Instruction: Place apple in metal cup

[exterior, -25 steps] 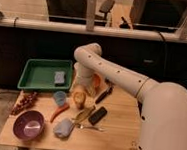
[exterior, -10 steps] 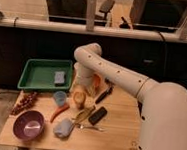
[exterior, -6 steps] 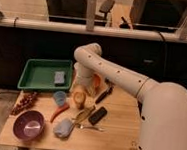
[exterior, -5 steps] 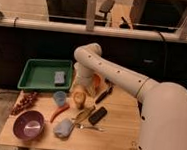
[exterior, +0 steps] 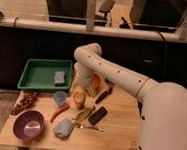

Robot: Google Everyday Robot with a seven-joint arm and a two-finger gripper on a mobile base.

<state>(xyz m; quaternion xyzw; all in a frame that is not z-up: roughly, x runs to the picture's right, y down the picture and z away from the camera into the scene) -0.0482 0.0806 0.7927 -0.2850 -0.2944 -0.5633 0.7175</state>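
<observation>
The apple (exterior: 78, 96), small, round and yellow-orange, sits near the middle of the wooden table (exterior: 116, 134), directly under my gripper (exterior: 80, 89). Beneath the apple a short dark shape looks like the metal cup (exterior: 77, 105), mostly hidden by the fruit. I cannot tell whether the apple rests in the cup's mouth or hangs just above it. My gripper points straight down from the white arm (exterior: 117, 74), which reaches in from the right, and it is open, well above the apple's top.
A light blue cup (exterior: 60, 97) stands just left of the apple, with a red chili pepper (exterior: 58, 112) below it. A green tray (exterior: 42, 74), grapes (exterior: 24, 102), a purple bowl (exterior: 29, 124), a grey cloth (exterior: 63, 128) and dark tools (exterior: 98, 115) crowd around.
</observation>
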